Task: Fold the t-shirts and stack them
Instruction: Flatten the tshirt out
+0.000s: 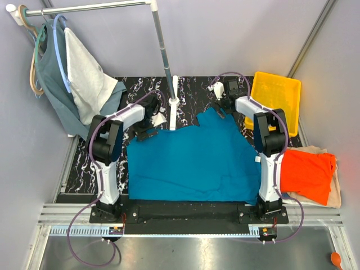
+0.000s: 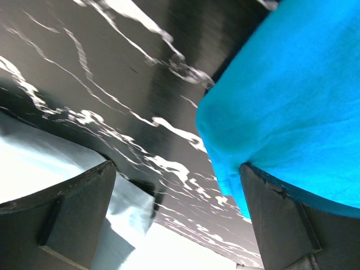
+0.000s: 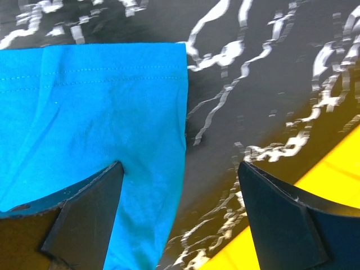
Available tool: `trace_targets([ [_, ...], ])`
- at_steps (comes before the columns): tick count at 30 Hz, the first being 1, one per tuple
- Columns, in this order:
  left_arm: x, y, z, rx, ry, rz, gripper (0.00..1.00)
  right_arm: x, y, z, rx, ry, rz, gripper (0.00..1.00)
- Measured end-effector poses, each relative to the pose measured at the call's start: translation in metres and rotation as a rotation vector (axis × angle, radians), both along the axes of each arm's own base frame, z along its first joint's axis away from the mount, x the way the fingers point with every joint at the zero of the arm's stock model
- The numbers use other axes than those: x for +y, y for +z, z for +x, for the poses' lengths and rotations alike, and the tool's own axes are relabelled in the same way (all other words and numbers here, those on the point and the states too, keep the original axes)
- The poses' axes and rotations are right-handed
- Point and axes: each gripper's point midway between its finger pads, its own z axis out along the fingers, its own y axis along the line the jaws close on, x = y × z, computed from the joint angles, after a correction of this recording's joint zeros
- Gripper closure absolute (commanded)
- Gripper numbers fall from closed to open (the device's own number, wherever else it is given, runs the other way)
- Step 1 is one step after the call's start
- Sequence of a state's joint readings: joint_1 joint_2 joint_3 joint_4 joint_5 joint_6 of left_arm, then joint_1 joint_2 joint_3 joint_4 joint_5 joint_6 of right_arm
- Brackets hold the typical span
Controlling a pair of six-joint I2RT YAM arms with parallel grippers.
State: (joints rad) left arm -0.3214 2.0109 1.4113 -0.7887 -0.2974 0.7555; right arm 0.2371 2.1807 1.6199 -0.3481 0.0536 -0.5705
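Sizing it up from above the rig, I'd say the job is about halfway along. At the right edge of the table (image 1: 194, 93), past the right arm (image 1: 269, 146), the orange shirt (image 1: 306, 174) sits folded on top of the cream shirt (image 1: 336, 194), which shows only as a pale margin round it. That looks like the start of the stack.

The teal-blue shirt (image 1: 191, 163) is yet to be folded. It lies spread across the middle of the table between the two arms, reaching nearly to the near edge. It is mostly flat, with soft creases toward its near right corner and a tongue of cloth running up to the far right. I can't make out the sleeves or collar from here.

Both sets of jaws are at its far edge. The left jaws gape fully, gripping nothing, with a rounded, rolled bit of the shirt's edge just inside one finger (image 2: 281, 225). The right jaws are wide too and closed on nothing, one finger (image 3: 84, 219) over the stitched hem corner, the other above bare table near the yellow bin (image 1: 275, 93).

Folding it and adding it to the stack remain.
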Motion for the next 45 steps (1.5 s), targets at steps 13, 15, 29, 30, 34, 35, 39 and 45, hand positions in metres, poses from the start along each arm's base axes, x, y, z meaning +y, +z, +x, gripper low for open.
trace_targets([
  [13,0.005,0.008,0.092,-0.134,0.012,0.041,0.01,-0.015,0.007,0.043,-0.101,-0.059,-0.102,0.1],
  [15,0.008,0.009,0.1,-0.155,0.018,0.041,0.02,-0.016,0.008,0.044,-0.105,-0.064,-0.104,0.1],
  [29,0.012,0.008,0.051,-0.128,0.013,0.023,0.03,-0.015,0.015,-0.007,-0.033,-0.085,-0.041,0.1],
  [30,0.011,0.008,0.047,-0.123,0.012,0.021,0.03,-0.014,0.019,-0.011,-0.029,-0.08,-0.032,0.11],
  [34,0.01,0.006,0.037,-0.106,0.008,0.022,0.06,-0.004,0.031,-0.017,-0.033,-0.059,-0.013,0.12],
  [35,0.009,0.006,0.036,-0.103,0.008,0.021,0.06,-0.001,0.032,-0.018,-0.034,-0.053,-0.009,0.12],
  [39,0.009,0.005,0.034,-0.101,0.011,0.015,0.08,0.005,0.031,-0.022,-0.019,-0.038,-0.01,0.12],
  [45,0.003,0.006,0.034,-0.084,0.003,-0.017,0.13,0.011,0.03,-0.01,-0.024,-0.032,-0.002,0.13],
])
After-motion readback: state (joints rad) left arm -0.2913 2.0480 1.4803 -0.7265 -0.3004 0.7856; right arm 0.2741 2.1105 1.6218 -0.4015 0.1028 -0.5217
